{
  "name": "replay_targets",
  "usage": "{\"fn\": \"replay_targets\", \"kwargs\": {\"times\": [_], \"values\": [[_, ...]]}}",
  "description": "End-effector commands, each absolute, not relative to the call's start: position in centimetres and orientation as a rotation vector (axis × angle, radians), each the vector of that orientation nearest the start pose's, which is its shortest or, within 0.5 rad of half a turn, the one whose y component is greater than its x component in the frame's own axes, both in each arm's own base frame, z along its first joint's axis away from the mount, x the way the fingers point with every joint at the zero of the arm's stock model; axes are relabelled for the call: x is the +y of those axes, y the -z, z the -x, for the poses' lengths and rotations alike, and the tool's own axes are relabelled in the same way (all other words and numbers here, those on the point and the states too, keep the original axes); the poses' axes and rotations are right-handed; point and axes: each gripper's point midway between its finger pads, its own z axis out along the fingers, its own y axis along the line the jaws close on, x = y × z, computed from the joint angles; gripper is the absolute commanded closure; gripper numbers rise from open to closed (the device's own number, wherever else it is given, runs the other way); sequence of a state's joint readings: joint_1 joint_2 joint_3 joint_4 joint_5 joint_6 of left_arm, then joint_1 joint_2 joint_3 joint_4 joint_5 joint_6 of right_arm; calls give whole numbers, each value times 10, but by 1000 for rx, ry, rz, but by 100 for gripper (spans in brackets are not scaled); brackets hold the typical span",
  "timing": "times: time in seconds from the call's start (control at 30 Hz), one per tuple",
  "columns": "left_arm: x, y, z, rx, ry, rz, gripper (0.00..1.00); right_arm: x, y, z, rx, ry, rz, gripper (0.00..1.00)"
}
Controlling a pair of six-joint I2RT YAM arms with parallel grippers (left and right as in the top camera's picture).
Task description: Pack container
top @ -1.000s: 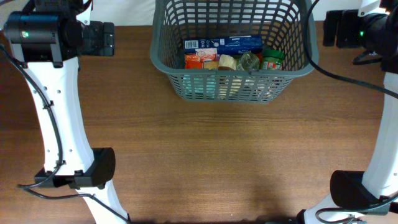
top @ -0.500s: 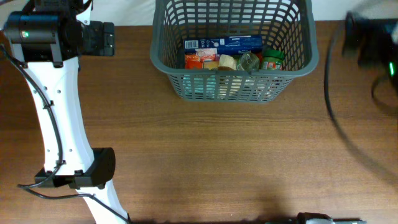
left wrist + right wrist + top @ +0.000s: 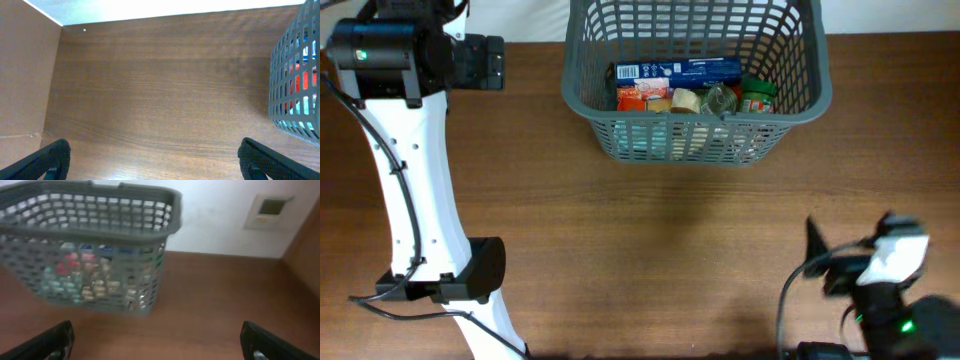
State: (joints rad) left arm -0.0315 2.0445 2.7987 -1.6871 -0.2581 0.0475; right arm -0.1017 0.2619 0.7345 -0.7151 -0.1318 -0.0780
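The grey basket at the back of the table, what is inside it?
Inside the basket lie a blue box, a red packet, a yellowish item and a green and red item. Anything beneath them is covered.

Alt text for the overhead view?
A dark grey basket holding a blue box and other groceries sits at the top centre of a wooden table. The left arm stands at the left; the right arm is blurred at bottom right.
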Motion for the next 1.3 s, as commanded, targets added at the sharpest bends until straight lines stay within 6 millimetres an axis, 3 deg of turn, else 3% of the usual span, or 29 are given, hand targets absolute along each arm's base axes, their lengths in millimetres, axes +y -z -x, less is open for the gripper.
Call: {"fn": "replay_targets", "kwargs": {"times": [0.0, 0.3, 0.57, 0.73, 0.83, 1.27], "values": [[30, -368, -422, 2486, -316, 20, 1, 20, -255, -192, 1783, -88, 137, 1], [30, -368, -422, 2486, -316, 20, 1, 33, -187, -212, 1771, -165, 200, 1], [30, -368, -422, 2487, -316, 20, 1, 33, -164, -215, 1819, -176, 194, 1], [30, -368, -422, 2486, -316, 20, 1, 34, -134, -217, 1882, -198, 191, 1], [30, -368, -422, 2487, -316, 20, 1, 37, -125, -216, 1898, -220, 201, 1], [30, -368, -422, 2487, -316, 20, 1, 37, -126, -217, 1892, -219, 201, 1]]}}
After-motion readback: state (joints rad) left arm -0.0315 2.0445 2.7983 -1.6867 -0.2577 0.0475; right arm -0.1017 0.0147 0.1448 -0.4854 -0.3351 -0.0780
